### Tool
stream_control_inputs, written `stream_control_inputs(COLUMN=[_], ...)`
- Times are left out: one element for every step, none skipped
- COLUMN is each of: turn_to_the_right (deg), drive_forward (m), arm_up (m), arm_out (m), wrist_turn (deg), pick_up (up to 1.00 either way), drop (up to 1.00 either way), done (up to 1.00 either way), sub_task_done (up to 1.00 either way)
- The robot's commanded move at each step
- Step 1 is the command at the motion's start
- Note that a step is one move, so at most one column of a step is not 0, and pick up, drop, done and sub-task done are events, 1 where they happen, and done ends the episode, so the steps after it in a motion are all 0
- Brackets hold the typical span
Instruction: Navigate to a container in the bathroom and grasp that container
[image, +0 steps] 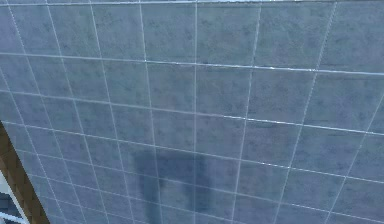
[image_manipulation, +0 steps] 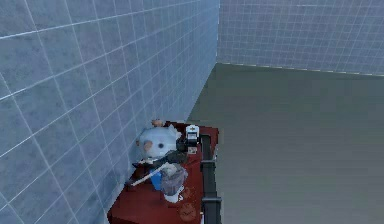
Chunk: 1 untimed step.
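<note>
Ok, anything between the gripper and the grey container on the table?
Nothing visible: the gripper shows just above the grey container in the arm side view, a white rounded thing close beside both.

I find the tiled wall (image: 250, 80) in the forward view lit flat and even, moderately bright, with one soft grey shadow (image: 175, 180) low at its middle. Tile lines lean toward that view's sides. In the arm side view, the side wall (image_manipulation: 70, 90) and far wall (image_manipulation: 300, 35) read brighter than the dull floor (image_manipulation: 300, 130).
</note>
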Motion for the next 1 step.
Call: stream_control_inputs(turn_to_the_right=[0.0], drive_forward=[0.00], arm_up=[0.00], arm_out=[0.00], wrist_turn=[45.0], pick_up=[0.00], drop=[0.00], done=[0.00], sub_task_done=[0.00])
